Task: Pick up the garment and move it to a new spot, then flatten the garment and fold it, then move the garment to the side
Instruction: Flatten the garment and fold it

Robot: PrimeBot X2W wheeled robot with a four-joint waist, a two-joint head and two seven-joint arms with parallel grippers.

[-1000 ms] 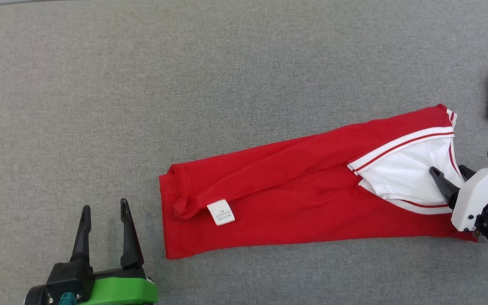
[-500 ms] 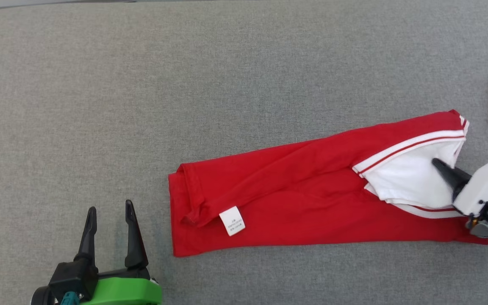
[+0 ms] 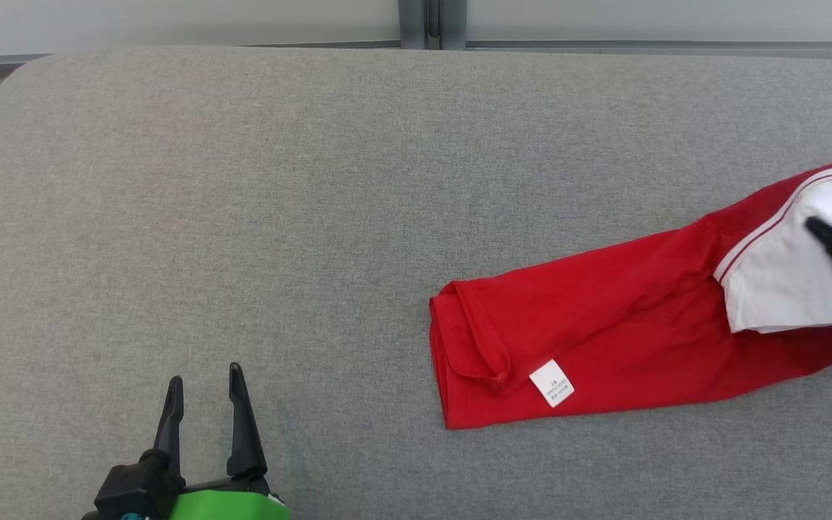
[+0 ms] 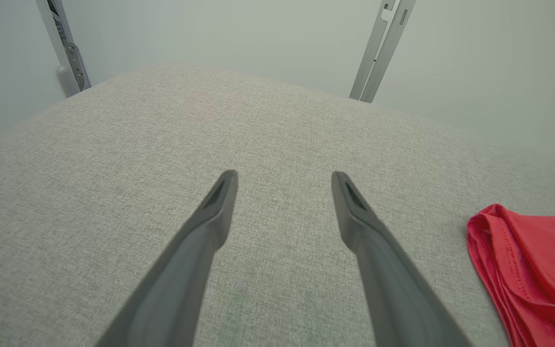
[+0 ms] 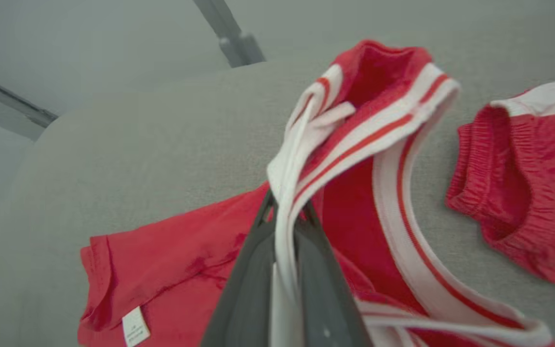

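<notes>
Garment (image 3: 604, 325) lies along the grey surface (image 3: 243, 180), and your right gripper (image 5: 284, 205) is clamped on its white striped edge. Your left gripper (image 3: 203, 375) hovers nearby, spread wide, holding nothing.

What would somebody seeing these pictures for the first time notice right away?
The bright red garment with white trim, lying across the right side of the grey padded surface, a white label near its folded end. The right gripper is shut on its white striped edge; the left gripper sits open at the lower left, holding nothing.
</notes>
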